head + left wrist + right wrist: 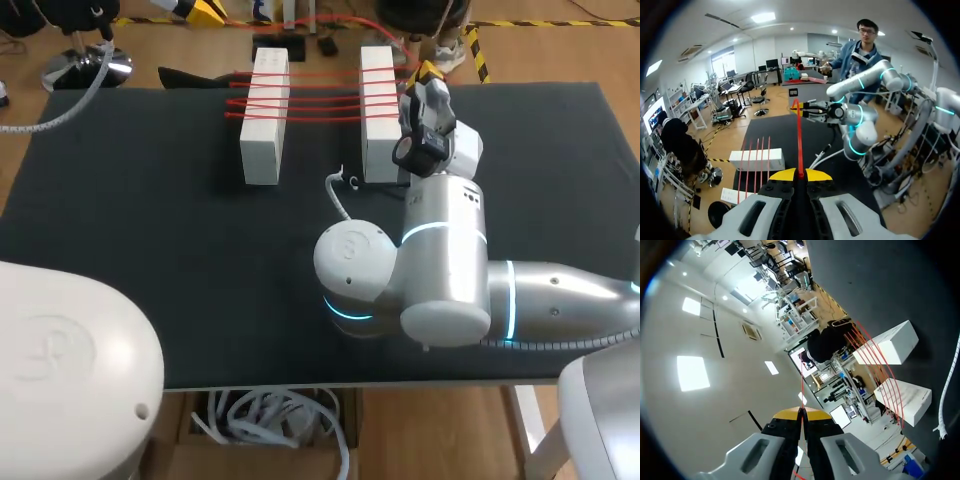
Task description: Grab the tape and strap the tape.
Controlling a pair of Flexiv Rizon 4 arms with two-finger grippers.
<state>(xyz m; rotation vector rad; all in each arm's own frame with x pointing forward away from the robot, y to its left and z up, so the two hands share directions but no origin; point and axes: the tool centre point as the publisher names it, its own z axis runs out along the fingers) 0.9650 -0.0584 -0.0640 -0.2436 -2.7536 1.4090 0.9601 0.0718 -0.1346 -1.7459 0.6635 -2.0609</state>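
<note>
Left gripper [800, 175] and right gripper [801, 413] are each pinched shut on the red tape [799, 135].

Between the left gripper's closed yellow tips a single strand of tape begins. It runs ahead in a slack curve over the dark table [150, 250] to the right gripper, whose tips are also pressed together on the thin strand. In the head view the right gripper hangs just beside the far end of the right block [378, 120]. Five more red strands cross from that block to the left block [265, 125]. Both white blocks lie near the table's far edge.
</note>
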